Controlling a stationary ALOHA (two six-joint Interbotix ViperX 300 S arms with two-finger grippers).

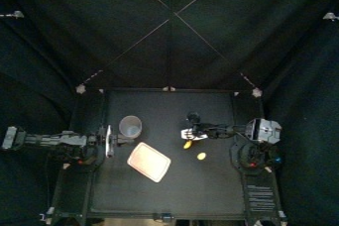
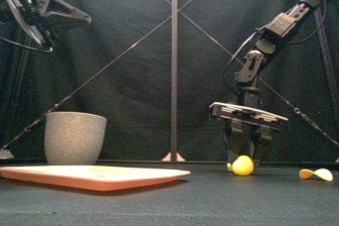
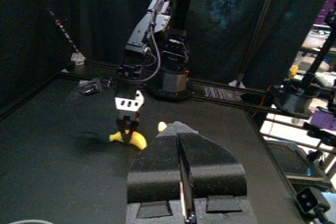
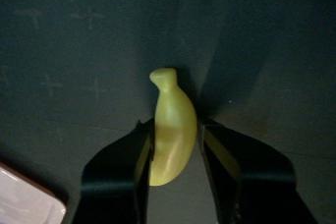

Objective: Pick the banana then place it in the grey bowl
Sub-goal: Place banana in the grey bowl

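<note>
Right arm: slim black jointed links with black cabling alongside, mounted at the right edge of the table.
Right gripper: pale silver cross-plate over two narrow jaws, black outside, dull olive-brown on the inner faces.
Left arm: black, boxy links with pale glints at the joints, at the table's left edge.
Left gripper: two broad matte black jaws, thin pale line between them, square recesses near the base.

black table | on it: pink tray | grey cup | banana | small yellow toy
</note>
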